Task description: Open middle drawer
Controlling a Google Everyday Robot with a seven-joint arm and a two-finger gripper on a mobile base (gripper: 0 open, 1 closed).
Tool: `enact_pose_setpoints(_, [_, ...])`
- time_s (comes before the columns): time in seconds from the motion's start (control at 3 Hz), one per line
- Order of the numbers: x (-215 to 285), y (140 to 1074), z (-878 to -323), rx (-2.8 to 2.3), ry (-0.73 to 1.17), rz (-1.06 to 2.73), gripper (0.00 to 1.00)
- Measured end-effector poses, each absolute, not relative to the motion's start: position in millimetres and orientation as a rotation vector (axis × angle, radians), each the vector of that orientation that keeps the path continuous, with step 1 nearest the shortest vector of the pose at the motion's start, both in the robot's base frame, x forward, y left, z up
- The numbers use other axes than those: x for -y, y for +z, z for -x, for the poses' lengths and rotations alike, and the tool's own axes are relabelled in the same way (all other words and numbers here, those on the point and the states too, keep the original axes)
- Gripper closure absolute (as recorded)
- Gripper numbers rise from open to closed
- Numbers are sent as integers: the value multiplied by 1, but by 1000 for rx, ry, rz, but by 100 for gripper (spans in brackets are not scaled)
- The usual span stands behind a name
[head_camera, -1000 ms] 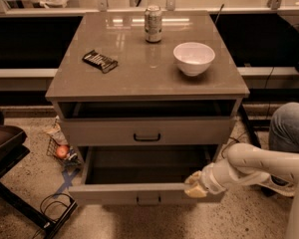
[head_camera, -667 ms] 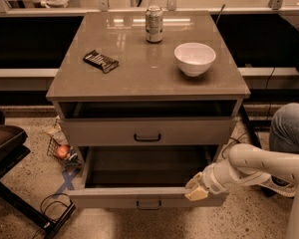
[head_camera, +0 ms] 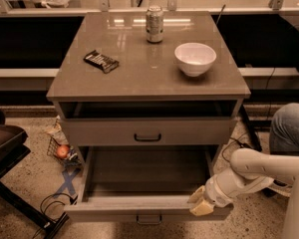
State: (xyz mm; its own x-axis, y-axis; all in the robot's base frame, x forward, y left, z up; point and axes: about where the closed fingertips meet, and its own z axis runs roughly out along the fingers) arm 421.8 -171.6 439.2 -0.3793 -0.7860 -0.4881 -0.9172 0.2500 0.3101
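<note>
The middle drawer (head_camera: 114,209) is pulled well out of the grey-beige cabinet. Its bare grey inside (head_camera: 147,171) shows, and its small dark bar handle (head_camera: 149,218) sits at the centre of the front, near the bottom edge of the view. My gripper (head_camera: 201,203) rests at the right end of the drawer front's top rim, touching it. The white arm (head_camera: 259,171) reaches in from the right. The drawer above (head_camera: 147,132) is closed, with a dark gap over it. Anything below the open drawer is hidden.
On the cabinet top (head_camera: 139,78) stand a can (head_camera: 154,24), a white bowl (head_camera: 195,59) and a dark snack packet (head_camera: 101,60). A person's knee (head_camera: 290,127) is at the right. A dark chair base (head_camera: 10,183), cables and an orange ball (head_camera: 63,151) lie at the left.
The middle drawer has slid a little further out toward the camera, and my gripper has moved with its right front corner.
</note>
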Motion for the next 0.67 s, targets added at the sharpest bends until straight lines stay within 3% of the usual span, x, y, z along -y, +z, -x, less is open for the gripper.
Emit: enact_pose_setpoints(0.67, [173, 439, -390, -2298, 920, 1671, 100])
